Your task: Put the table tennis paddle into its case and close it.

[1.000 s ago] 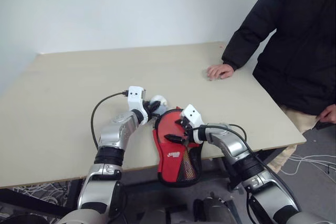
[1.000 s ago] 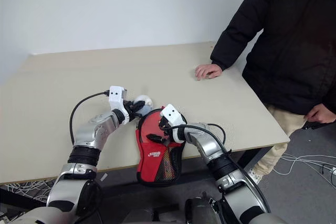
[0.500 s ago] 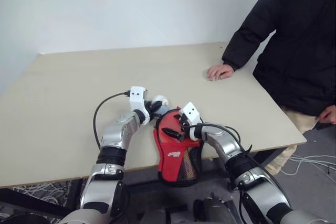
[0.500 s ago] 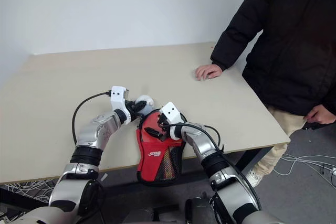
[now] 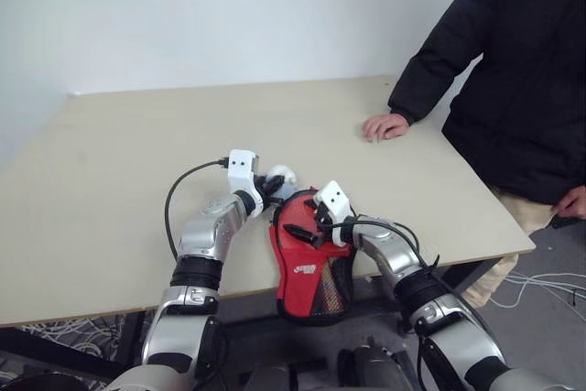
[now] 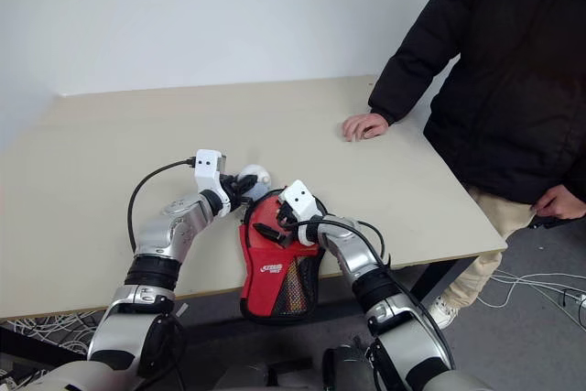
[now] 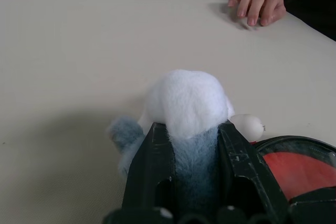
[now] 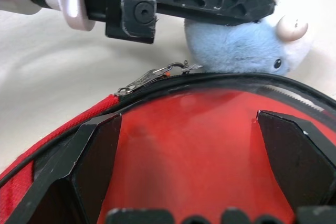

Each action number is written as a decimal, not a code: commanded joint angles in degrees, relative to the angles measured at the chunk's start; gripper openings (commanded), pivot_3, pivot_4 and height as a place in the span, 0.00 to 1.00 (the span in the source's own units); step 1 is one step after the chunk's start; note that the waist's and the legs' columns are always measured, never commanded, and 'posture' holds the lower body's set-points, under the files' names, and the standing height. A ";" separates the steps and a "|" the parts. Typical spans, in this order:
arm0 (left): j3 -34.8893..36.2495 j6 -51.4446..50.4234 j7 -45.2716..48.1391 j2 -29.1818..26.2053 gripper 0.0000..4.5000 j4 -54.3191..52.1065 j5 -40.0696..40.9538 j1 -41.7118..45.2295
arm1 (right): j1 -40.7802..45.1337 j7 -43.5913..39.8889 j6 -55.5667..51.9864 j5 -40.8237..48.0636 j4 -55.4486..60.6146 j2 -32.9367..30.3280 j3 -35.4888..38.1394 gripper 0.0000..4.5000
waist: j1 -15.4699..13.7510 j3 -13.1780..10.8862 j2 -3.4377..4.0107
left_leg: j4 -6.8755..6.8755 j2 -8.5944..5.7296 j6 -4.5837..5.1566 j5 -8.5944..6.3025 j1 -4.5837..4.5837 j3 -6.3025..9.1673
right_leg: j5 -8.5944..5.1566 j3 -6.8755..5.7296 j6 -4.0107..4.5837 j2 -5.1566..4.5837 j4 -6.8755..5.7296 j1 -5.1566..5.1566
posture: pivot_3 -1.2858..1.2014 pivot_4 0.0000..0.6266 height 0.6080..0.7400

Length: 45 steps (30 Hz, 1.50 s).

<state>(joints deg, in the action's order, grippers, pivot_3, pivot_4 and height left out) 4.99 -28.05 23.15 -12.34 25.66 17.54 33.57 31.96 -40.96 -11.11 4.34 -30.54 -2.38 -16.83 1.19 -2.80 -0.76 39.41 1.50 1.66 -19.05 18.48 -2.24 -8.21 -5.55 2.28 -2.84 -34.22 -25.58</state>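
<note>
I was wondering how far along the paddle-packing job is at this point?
Done, apparently: the paddle lies red face up inside the black rim of the case. In hand: the left gripper is shut on the blue-white plush charm beside the zip pull, and the open right gripper hovers over the paddle. Left: the zip is not yet closed; its teeth show bare along the rim.

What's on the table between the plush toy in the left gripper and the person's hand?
Nothing: from the plush toy to the person's hand the table is bare, as the left wrist view shows.
</note>
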 commanded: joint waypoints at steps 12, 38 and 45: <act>0.29 1.63 -0.05 1.48 0.15 -2.71 -0.34 1.32 | -0.87 -1.69 -6.69 -1.24 -1.40 -1.09 -1.59 0.88 | -0.02 0.03 -0.03 | 0.00 -0.05 0.11 -0.01 0.00 0.02 | 0.00 0.06 0.00 -0.05 0.01 0.04 | 0.52 0.00 1.00; 0.64 1.68 0.47 1.58 0.15 -2.12 -0.74 1.28 | -0.49 -2.24 -9.51 -2.39 -1.04 -1.84 -2.63 0.01 | -0.02 0.04 -0.05 | 0.00 -0.07 0.19 -0.06 0.01 0.04 | 0.00 0.07 0.00 -0.08 0.08 0.07 | 0.52 0.00 1.00; 3.27 4.44 0.36 -1.36 0.15 6.03 -1.26 5.86 | -0.44 -2.40 -9.77 -2.91 -1.33 -1.75 -2.82 0.01 | -0.01 0.07 -0.06 | 0.01 -0.07 0.19 -0.06 -0.01 0.04 | 0.00 0.06 0.00 -0.07 0.07 0.09 | 0.52 0.00 1.00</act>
<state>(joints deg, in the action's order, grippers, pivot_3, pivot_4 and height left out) 5.97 -26.44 23.83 -12.25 30.16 16.48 35.32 33.28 -42.81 -18.21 3.00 -28.46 -3.53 -17.97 1.18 -2.74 -0.83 39.43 1.42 1.86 -19.11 18.46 -2.21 -8.21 -5.49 2.28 -2.90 -34.15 -25.49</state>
